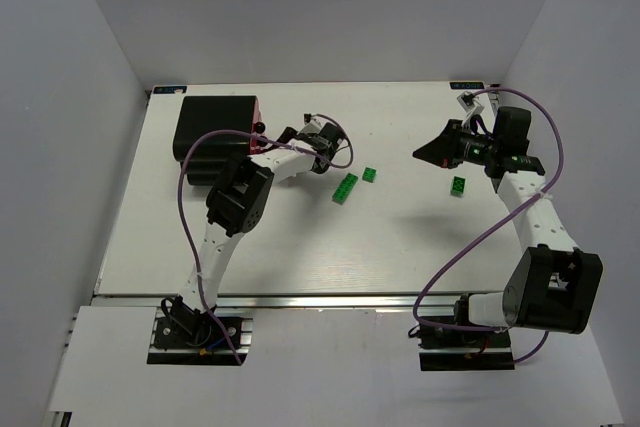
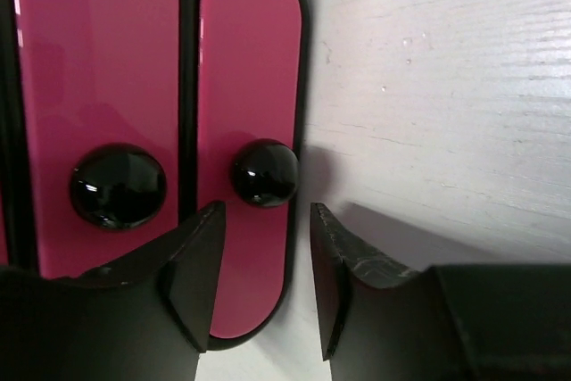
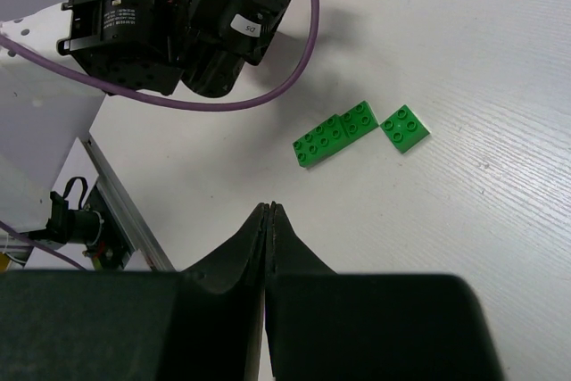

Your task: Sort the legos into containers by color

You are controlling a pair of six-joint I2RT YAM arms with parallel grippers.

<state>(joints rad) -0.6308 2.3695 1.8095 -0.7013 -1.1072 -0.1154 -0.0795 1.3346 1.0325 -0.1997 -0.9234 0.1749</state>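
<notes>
On my feed the white counter (image 1: 300, 247) fills the top view, with the black cabinet (image 1: 212, 125) standing at its far left corner. The left arm (image 1: 235, 202) reaches up to the cabinet's front, and the right arm (image 1: 540, 217) bends in from the right side with its wrist over the far right of the counter. My left wrist camera is close on two pink drawers, the left drawer (image 2: 98, 78) and the right drawer (image 2: 250, 60), their fronts side by side, each with a round black knob. The left jaws are released, parted with nothing between them, their tips just short of the right drawer's knob (image 2: 264, 172); the other knob (image 2: 118, 186) sits off to the side. The right jaws are clenched, tips pressed together on nothing, above bare counter. The legos I can see are all green and lie loose on the counter: a longer strip (image 1: 345, 188) and a small square brick (image 1: 371, 175) just beside it mid-counter, well apart from the cabinet, and another square brick (image 1: 458, 185) near the right wrist.
</notes>
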